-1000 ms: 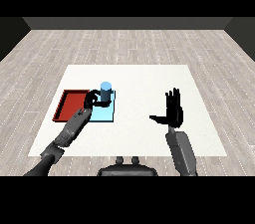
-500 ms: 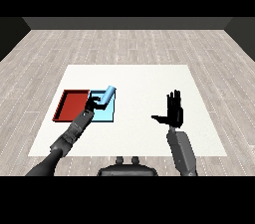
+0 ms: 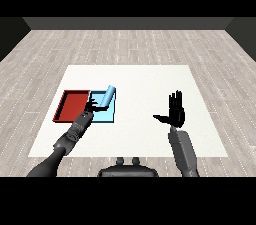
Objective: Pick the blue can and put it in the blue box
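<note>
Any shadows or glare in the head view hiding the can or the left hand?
Head view: lighting is flat and even, no glare, no strong shadows. The blue can lies tilted over the blue tray, pale against it. The left hand reads as a dark shape beside the can; its grip is unclear.

The blue can (image 3: 106, 96), upright in the left hand (image 3: 93, 104) earlier, now leans tilted over the light blue tray (image 3: 111, 117), the hand drawn slightly back toward the robot.

One blue can (image 3: 106, 96), one red tray (image 3: 71, 105), one light blue tray (image 3: 106, 115), one white table (image 3: 140, 84), two robot hands: left (image 3: 92, 105), right (image 3: 175, 111).
</note>
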